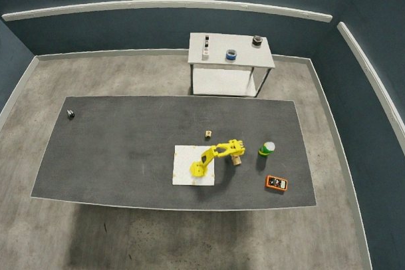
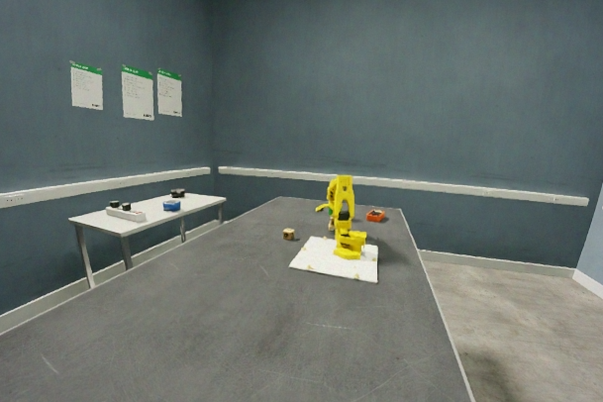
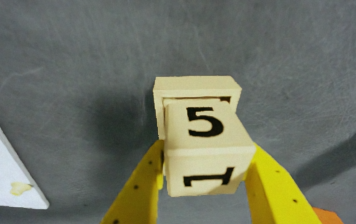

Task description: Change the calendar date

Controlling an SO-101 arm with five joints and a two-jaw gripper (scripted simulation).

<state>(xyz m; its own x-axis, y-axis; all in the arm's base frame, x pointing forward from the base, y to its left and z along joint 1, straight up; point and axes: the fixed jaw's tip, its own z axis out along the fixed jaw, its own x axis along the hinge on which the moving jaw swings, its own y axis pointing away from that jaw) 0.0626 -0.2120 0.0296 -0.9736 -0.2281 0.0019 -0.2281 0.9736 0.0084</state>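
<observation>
My gripper (image 3: 208,156) is shut on a pale wooden cube (image 3: 172,127), one finger on each side. In the wrist view the cube's upper face carries an upright 5, and the face below it a 1 lying on its side. The cube is over or partly in front of the wooden calendar tray (image 3: 197,82) (image 1: 236,161); whether it touches the tray cannot be told. The tray's month side is not visible. A dark mark shows at the tray's right inner corner. The other wooden cube (image 1: 208,134) (image 2: 288,234) lies on the table, away from the tray; its digits are too small to read.
A white board (image 1: 183,166) (image 2: 307,262) lies under the arm's base. A green can (image 1: 265,149) stands to the right of the gripper in the top view. An orange multimeter (image 1: 276,183) (image 2: 375,216) lies nearer the table's right front corner.
</observation>
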